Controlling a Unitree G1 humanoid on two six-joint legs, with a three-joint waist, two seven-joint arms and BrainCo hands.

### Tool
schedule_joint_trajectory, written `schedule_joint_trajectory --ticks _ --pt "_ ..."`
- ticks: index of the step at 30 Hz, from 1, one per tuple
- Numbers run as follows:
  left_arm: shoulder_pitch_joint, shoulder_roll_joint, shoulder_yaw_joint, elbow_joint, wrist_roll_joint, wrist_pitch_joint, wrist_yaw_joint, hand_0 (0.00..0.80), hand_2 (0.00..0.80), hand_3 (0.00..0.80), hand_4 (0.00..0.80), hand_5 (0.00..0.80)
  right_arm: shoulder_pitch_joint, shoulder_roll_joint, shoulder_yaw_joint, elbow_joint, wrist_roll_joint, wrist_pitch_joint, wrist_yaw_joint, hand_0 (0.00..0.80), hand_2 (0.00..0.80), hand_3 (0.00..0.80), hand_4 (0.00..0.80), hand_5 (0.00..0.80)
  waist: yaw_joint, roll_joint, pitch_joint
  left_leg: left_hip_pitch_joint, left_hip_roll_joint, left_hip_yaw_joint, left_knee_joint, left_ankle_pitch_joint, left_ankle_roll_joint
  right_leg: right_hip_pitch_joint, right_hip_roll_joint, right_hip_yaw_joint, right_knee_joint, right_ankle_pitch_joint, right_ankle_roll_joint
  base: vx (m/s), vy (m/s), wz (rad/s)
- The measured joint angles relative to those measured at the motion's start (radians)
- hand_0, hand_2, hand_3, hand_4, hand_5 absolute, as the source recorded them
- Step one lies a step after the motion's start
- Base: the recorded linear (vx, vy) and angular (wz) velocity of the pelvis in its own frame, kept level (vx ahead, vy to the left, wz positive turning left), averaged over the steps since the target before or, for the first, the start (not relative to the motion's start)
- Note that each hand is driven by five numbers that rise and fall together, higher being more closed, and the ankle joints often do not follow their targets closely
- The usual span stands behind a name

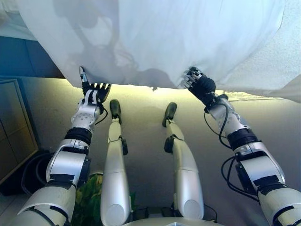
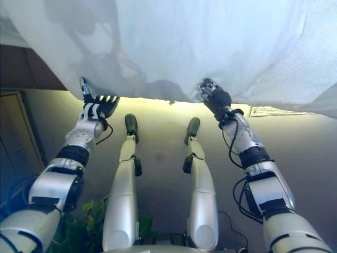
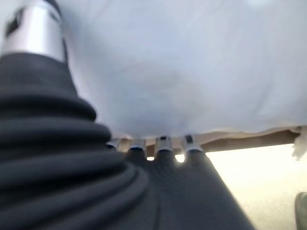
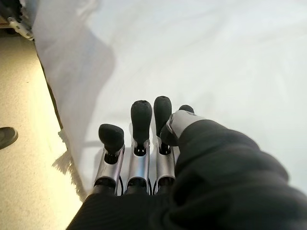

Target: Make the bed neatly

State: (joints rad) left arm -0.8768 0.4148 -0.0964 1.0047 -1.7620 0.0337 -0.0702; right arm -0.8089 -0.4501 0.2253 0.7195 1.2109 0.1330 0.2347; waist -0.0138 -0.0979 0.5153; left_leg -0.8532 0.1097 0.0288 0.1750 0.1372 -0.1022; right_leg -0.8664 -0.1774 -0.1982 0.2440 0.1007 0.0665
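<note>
A white sheet (image 1: 178,37) covers the bed and hangs over its near side, with its lower edge (image 1: 141,84) above the floor. My left hand (image 1: 92,94) is at that edge on the left. Its thumb lies up over the front of the sheet, and in the left wrist view its fingers (image 3: 163,143) run under the hem and are hidden there. My right hand (image 1: 196,81) is at the edge on the right. Its fingers (image 4: 141,115) are curled and rest against the sheet's front (image 4: 201,57); no cloth shows between them.
A white textured cover (image 1: 282,61) lies on the bed at the right, with a fringe (image 4: 64,165) at its edge. A wooden cabinet (image 1: 14,136) stands at the left by a dark wall panel (image 1: 28,56). A green plant (image 1: 91,197) is low down by my left arm.
</note>
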Motion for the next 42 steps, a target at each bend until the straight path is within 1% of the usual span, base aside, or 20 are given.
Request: schedule_joint_trajectory --ticks 5,6,7,8,12,18,24,31,32,33,34,36,38,40,42 --pt "-0.002 0.006 0.000 0.006 0.000 0.000 -0.010 0.000 0.000 0.000 0.000 0.000 -0.009 0.000 0.000 0.000 0.000 0.001 0.016 0.800 0.800 0.800 0.800 0.800 0.001 0.000 0.000 0.002 0.000 0.002 0.002 0.000 0.000 -0.001 0.000 0.001 0.005 -0.001 -0.001 -0.004 0.008 0.00" --pt "-0.002 0.008 0.000 0.007 0.000 0.001 -0.010 0.298 0.298 0.298 0.298 0.298 -0.012 0.000 0.000 0.000 0.000 0.002 0.019 0.800 0.800 0.800 0.800 0.800 0.002 0.000 0.000 0.002 0.000 0.002 0.003 0.000 0.000 -0.001 -0.001 0.001 0.006 -0.001 -0.001 0.000 0.000 0.00" --pt "-0.002 0.012 0.000 0.007 0.000 0.001 -0.011 0.653 0.653 0.653 0.653 0.653 -0.013 0.000 0.000 0.000 0.000 0.002 0.019 0.800 0.800 0.800 0.800 0.800 0.002 0.000 0.000 0.003 0.000 0.002 0.004 0.000 0.000 -0.001 -0.001 0.002 0.006 -0.001 -0.001 0.000 0.000 0.00" --pt "-0.002 0.018 0.000 0.008 0.000 0.001 -0.011 0.800 0.800 0.800 0.800 0.800 -0.014 0.000 0.000 0.000 0.000 0.003 0.019 0.800 0.800 0.800 0.800 0.800 0.002 0.000 0.000 0.003 0.000 0.002 0.005 0.000 0.000 -0.001 -0.001 0.002 0.007 -0.001 -0.001 0.000 0.000 0.00" --pt "-0.002 0.035 0.000 0.017 0.000 -0.002 -0.019 0.800 0.800 0.800 0.800 0.800 -0.016 0.000 0.000 0.000 0.000 0.004 0.019 0.800 0.800 0.800 0.800 0.800 0.004 0.001 0.000 0.004 0.001 0.002 0.009 0.000 0.000 -0.001 -0.001 0.002 0.015 -0.003 -0.004 0.000 0.000 0.00" --pt "-0.014 0.044 0.000 0.016 0.002 -0.029 -0.045 0.800 0.800 0.800 0.800 0.800 -0.012 0.000 0.000 0.003 0.000 0.010 0.019 0.800 0.800 0.800 0.800 0.800 0.004 0.001 0.000 0.005 0.003 0.002 0.016 0.000 0.000 -0.001 -0.001 0.002 0.026 -0.005 -0.007 0.008 -0.011 0.00" --pt "-0.015 0.043 0.000 0.012 0.014 -0.025 -0.049 0.800 0.800 0.800 0.800 0.800 -0.012 0.000 0.000 0.004 0.000 0.027 0.018 0.800 0.800 0.800 0.800 0.800 0.004 0.001 0.000 0.008 0.004 0.002 0.023 0.001 -0.001 0.000 -0.001 0.002 0.038 -0.008 -0.010 0.027 -0.007 0.00" --pt "0.004 0.038 -0.006 0.008 0.025 -0.018 -0.064 0.800 0.800 0.800 0.800 0.800 -0.008 0.003 0.000 0.011 -0.001 0.031 0.017 0.800 0.800 0.800 0.800 0.800 0.005 0.002 0.000 0.028 0.004 0.002 0.026 0.001 -0.001 0.018 -0.002 0.003 0.045 -0.009 -0.012 0.031 0.011 0.00" --pt "0.011 0.036 -0.008 0.001 0.026 -0.018 -0.071 0.800 0.800 0.800 0.800 0.800 -0.006 0.004 0.000 0.011 -0.002 0.032 0.016 0.759 0.759 0.759 0.759 0.759 0.006 0.002 0.000 0.029 0.004 0.001 0.028 0.001 -0.001 0.018 -0.003 0.003 0.048 -0.011 -0.012 0.039 0.007 0.02" --pt "0.021 0.033 -0.008 -0.008 0.026 -0.018 -0.081 0.800 0.800 0.800 0.800 0.800 0.001 0.006 0.000 0.011 -0.003 0.033 0.015 0.207 0.207 0.207 0.207 0.207 0.007 0.002 0.000 0.030 0.004 0.000 0.028 0.001 -0.001 0.020 -0.003 0.003 0.050 -0.012 -0.013 0.040 0.004 0.02" --pt "0.031 0.029 -0.008 -0.016 0.026 -0.018 -0.090 0.800 0.800 0.800 0.800 0.800 0.008 0.008 0.000 0.011 -0.004 0.038 0.014 0.000 0.000 0.000 0.000 0.000 0.009 0.002 0.000 0.034 0.004 0.000 0.027 0.001 -0.001 0.023 -0.003 0.003 0.051 -0.012 -0.013 0.044 -0.005 0.01" --pt "0.068 0.013 -0.008 -0.049 0.038 -0.019 -0.111 0.800 0.800 0.800 0.800 0.800 0.023 0.009 0.000 0.011 -0.004 0.049 0.000 0.000 0.000 0.000 0.000 0.000 0.016 0.003 0.000 0.044 0.004 -0.001 0.027 0.001 -0.001 0.033 -0.003 0.002 0.051 -0.014 -0.012 0.047 -0.010 0.01" --pt "0.098 -0.008 -0.007 -0.091 0.050 -0.019 -0.144 0.800 0.800 0.800 0.800 0.800 0.050 0.009 -0.006 0.011 -0.004 0.050 -0.005 0.000 0.000 0.000 0.000 0.000 0.032 0.005 0.000 0.048 0.003 -0.002 0.027 0.000 -0.001 0.034 -0.006 0.001 0.063 -0.021 -0.012 0.050 -0.019 0.05" --pt "0.146 -0.020 -0.004 -0.138 0.060 -0.019 -0.182 0.800 0.800 0.800 0.800 0.800 0.083 0.017 -0.009 0.006 -0.011 0.057 -0.005 0.000 0.000 0.000 0.000 0.000 0.034 0.006 0.001 0.056 -0.002 -0.007 0.027 0.000 -0.001 0.036 -0.015 -0.003 0.085 -0.036 -0.011 0.050 -0.024 0.14" --pt "0.208 -0.041 0.001 -0.196 0.064 -0.020 -0.222 0.800 0.800 0.800 0.800 0.800 0.113 0.027 -0.017 0.005 -0.023 0.057 -0.005 0.000 0.000 0.000 0.000 0.000 0.037 0.015 0.000 0.069 -0.006 -0.016 0.027 0.000 -0.001 0.055 -0.020 -0.011 0.090 -0.045 -0.009 0.041 -0.007 0.17"
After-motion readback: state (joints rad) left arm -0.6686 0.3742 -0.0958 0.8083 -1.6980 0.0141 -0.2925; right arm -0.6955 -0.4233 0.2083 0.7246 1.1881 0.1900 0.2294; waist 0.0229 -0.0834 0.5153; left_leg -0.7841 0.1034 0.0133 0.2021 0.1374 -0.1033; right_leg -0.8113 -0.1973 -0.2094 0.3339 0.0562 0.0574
